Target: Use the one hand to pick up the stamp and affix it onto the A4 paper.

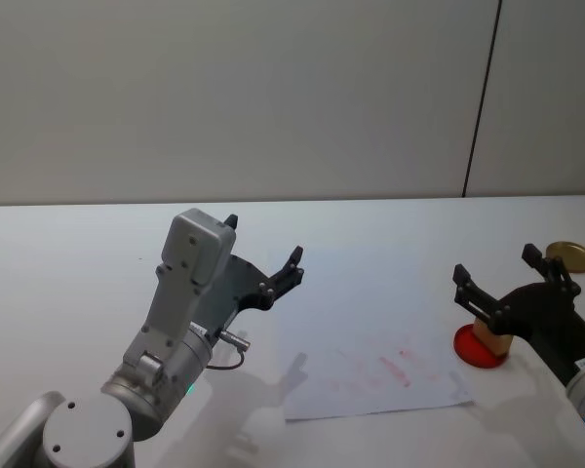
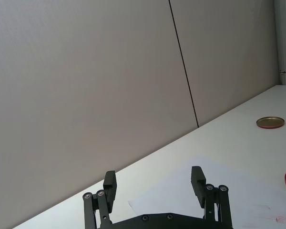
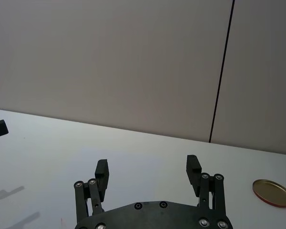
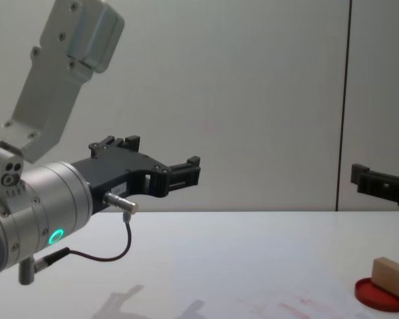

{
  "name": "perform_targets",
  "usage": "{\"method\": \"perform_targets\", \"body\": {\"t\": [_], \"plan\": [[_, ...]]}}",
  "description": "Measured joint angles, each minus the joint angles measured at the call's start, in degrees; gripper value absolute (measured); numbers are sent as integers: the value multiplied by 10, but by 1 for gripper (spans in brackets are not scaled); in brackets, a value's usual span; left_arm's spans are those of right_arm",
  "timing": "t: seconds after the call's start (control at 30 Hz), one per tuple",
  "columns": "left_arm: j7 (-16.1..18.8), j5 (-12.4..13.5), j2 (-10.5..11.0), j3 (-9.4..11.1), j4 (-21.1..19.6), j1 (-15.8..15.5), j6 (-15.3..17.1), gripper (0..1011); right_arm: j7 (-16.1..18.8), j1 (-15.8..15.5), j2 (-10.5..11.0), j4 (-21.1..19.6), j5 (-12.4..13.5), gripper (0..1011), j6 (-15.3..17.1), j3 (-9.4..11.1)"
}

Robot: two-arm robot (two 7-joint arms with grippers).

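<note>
- The left end effector (image 1: 264,239) is held raised over the tabletop (image 1: 78,253) at the near left, on its white boxy link. Its jaws are spread and nothing is gripped. It is kept off to the side of the sheet, so the stamping area is left free.
- The A4 paper (image 1: 370,375) is laid flat near the middle, with faint red marks on it.
- Just beside the paper's right edge, the stamp (image 1: 487,334) is seen resting on a red disc (image 1: 468,349), judged to be its ink pad.
- The right end effector (image 1: 495,260) is hung above the stamp, released and empty. It is well clear of the stamp in the chest view, so a descent is judged necessary before any grasp.
- A gold lid (image 1: 571,256) is set farther back, away from the work.
</note>
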Motion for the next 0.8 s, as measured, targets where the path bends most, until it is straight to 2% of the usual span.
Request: {"method": "perform_targets", "body": {"t": [0.5,0.8], "plan": [[0,0,0,0,0,0,0,993,10,3,1,14,0,1001,4,2],[0,0,0,0,0,0,0,993,25,0,5,33,0,1001,22,3]]}}
